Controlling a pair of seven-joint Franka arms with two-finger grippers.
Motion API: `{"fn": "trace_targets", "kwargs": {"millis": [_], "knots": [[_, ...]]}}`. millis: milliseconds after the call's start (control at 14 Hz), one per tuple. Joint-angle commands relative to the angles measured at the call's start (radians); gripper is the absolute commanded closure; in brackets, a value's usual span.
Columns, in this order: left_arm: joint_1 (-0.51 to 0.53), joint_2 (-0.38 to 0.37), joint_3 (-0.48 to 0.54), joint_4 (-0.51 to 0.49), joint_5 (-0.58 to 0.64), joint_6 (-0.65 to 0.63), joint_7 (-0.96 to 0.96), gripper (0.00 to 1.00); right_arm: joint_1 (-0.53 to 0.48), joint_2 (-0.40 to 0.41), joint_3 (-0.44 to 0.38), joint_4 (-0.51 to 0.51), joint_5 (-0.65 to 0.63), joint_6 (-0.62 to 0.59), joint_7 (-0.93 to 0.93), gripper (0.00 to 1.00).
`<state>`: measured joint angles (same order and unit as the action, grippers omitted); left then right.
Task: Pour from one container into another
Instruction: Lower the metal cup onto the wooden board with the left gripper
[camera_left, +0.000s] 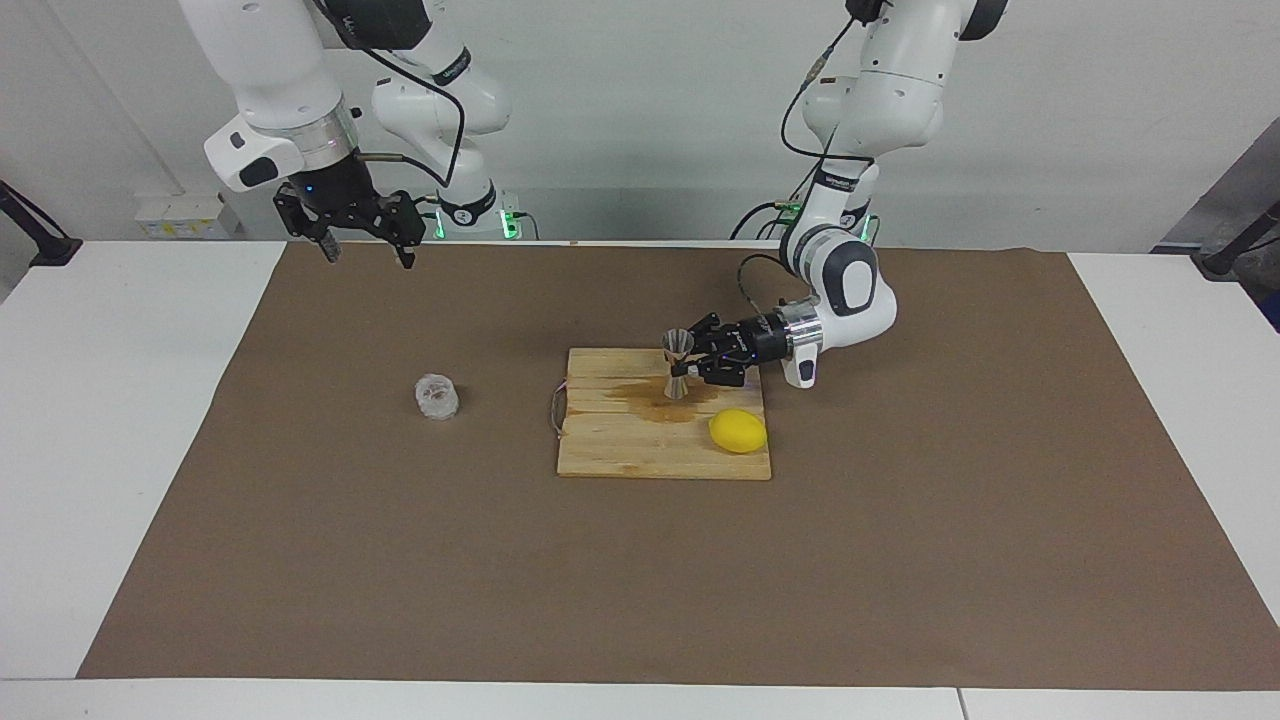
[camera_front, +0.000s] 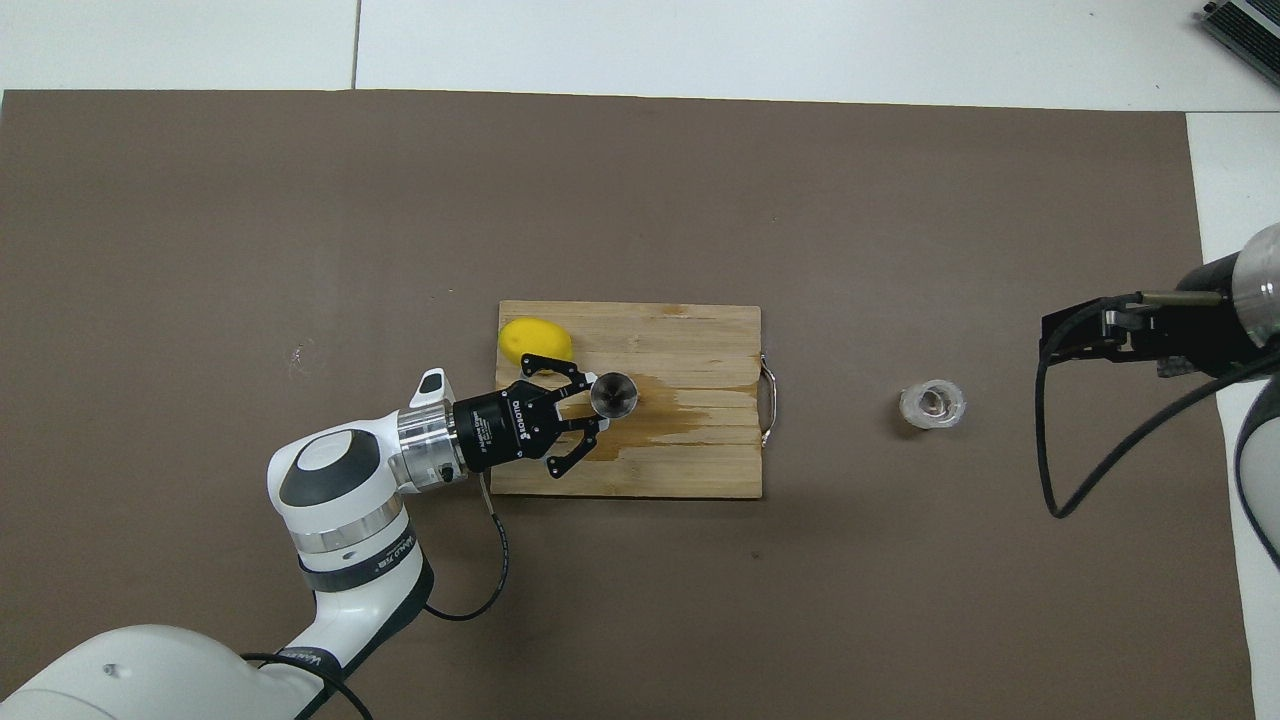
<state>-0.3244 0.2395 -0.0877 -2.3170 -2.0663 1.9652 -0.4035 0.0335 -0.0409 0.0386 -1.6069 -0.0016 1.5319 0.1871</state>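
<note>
Just right of centre in the facing view, the left hand (camera_left: 684, 368) is clamped on the narrow waist of the metal jigger (camera_left: 678, 364), reaching in sideways from the frame's right. The jigger stands upright over the wooden cutting board (camera_left: 620, 455), above a dark wet stain (camera_left: 655, 403) on the planks; whether its base touches the board cannot be told. In the overhead view the jigger's round mouth (camera_front: 613, 393) shows at the middle of the frame, with the left hand (camera_front: 592, 405) coming from the lower left. A lemon (camera_left: 738, 431) lies on the board, lower right of the jigger in the facing view, apart from it, and at the board's upper left corner in the overhead view (camera_front: 535, 340).

The glass cup (camera_left: 437, 397) sits on the brown table cover (camera_left: 400, 560), left of the board in the facing view and well apart from it; in the overhead view it appears right of the board's handle (camera_front: 932, 405).

The right hand (camera_left: 366, 249) hangs in the upper left of the facing view, fingers spread and holding nothing, high over the cover's left side. In the overhead view it shows at the right edge (camera_front: 1075, 335). That arm waits.
</note>
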Motion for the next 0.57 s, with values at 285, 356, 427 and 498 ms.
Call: {"fn": "trace_targets", "kwargs": {"millis": [285, 356, 427, 498], "knots": [[-0.048, -0.003, 0.013, -0.041, -0.09, 0.012, 0.061, 1.0, -0.006, -0.02, -0.003, -0.024, 0.025, 0.001, -0.006, 0.0], [-0.05, -0.003, 0.013, -0.042, -0.09, 0.015, 0.064, 1.0, -0.006, -0.022, -0.003, -0.022, 0.023, 0.001, -0.006, 0.0], [-0.056, 0.0, 0.013, -0.045, -0.095, 0.024, 0.068, 0.99, -0.006, -0.021, -0.003, -0.024, 0.025, 0.001, -0.006, 0.0], [-0.064, 0.006, 0.013, -0.045, -0.106, 0.027, 0.069, 0.99, -0.006, -0.02, -0.003, -0.024, 0.025, 0.001, -0.006, 0.0]]}}
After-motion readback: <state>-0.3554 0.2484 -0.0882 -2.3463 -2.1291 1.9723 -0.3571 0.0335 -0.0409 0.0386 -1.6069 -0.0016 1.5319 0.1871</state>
